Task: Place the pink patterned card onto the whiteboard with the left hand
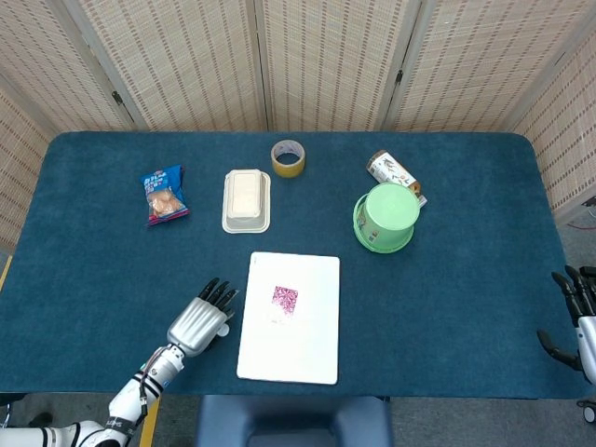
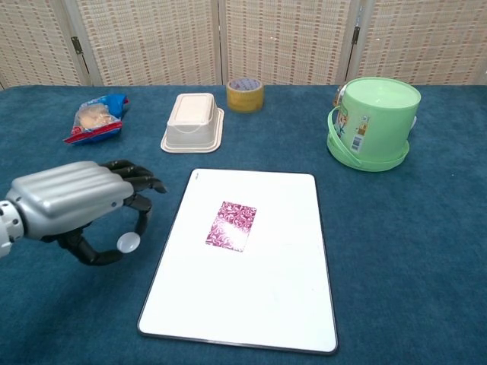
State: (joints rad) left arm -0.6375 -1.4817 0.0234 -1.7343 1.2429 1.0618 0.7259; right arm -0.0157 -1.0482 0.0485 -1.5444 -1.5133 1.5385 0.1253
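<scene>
Lying flat at the near middle of the blue table [image 1: 466, 307]: the whiteboard [image 1: 291, 349], taken here as the landmark. Resting on the whiteboard's upper middle, touching its white face: the pink card [image 1: 285, 299], seen in the chest view too [image 2: 230, 226]. Hovering just left of the whiteboard, apart from its edge: the left hand [image 1: 201, 319], back upward, holding nothing, dark fingers [image 2: 139, 174] lying side by side and bending forward and down, thumb curving underneath with a gap between it and them. Showing far right of the whiteboard, at the table's right edge: the right hand [image 1: 575, 321], only partly in view, dark fingers apart and pointing upward, nothing seen in it. Standing beyond the whiteboard, just past its far edge and a little left: a white box [image 1: 246, 200]. Lying farther back behind the box: a tape roll [image 1: 288, 157]. Sitting well left of the box: a blue snack bag [image 1: 164, 195]. Standing beyond the whiteboard to the right: a green bucket [image 1: 386, 217], with a small patterned can [image 1: 391, 170] lying just behind it, touching or nearly so, hard to tell which.
</scene>
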